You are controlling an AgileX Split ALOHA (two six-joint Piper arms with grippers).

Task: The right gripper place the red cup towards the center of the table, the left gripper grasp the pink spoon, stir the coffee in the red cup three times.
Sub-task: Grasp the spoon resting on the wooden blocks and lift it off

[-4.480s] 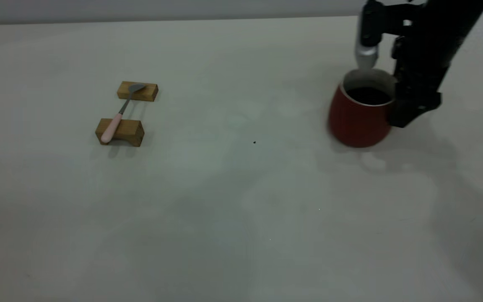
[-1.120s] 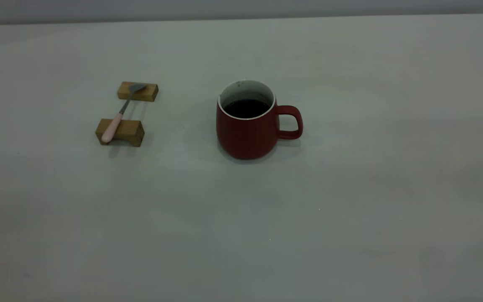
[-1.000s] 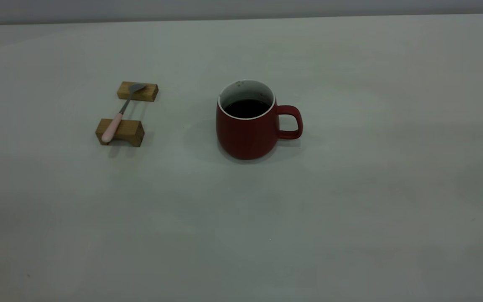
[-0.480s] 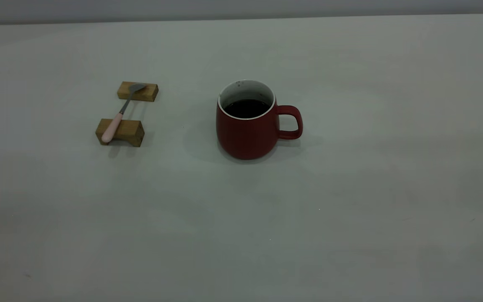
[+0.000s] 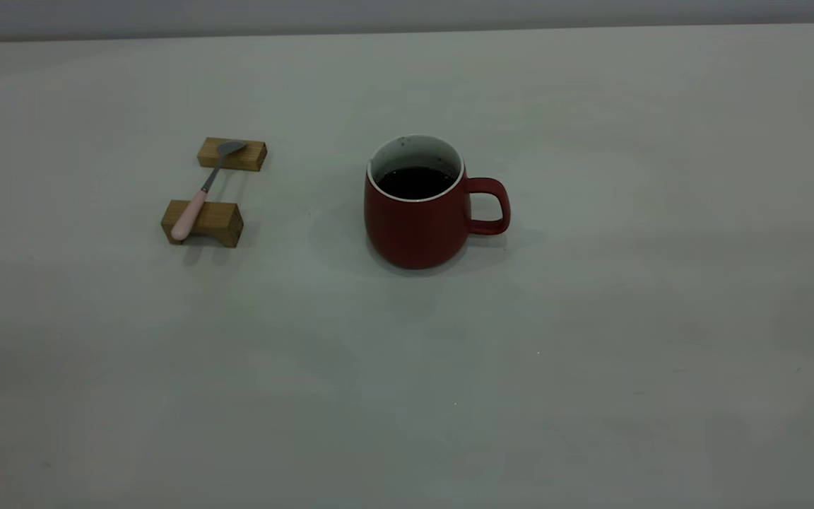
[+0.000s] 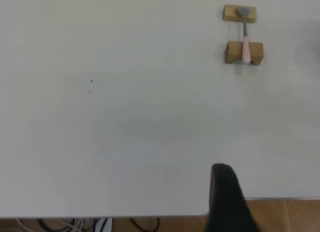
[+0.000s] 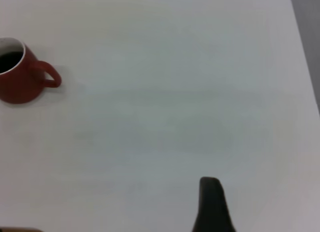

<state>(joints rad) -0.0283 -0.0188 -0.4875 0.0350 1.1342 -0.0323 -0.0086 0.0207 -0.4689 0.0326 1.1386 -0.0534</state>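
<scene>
In the exterior view we saw the pink spoon [image 5: 198, 194] at left of frame, bridging two wooden blocks [image 5: 202, 223], handle on the near block, bowl on the far one. Neither arm showed there. At frame centre stood the red cup [image 5: 417, 205], upright on the table [image 5: 591, 353], handle toward frame right, coffee [image 5: 415, 182] dark inside.

In the left wrist view we saw only one dark finger of the left gripper [image 6: 227, 199] at the bottom edge, well apart from the spoon; spread or closed, we could not tell. Same for the right gripper [image 7: 212, 204] in its own view, far from the cup.

Risks we judged: the slim handle could slip or roll off the blocks if pinched off-centre, a block could get knocked, and a tilted spoon could clip the rim and slop coffee.
</scene>
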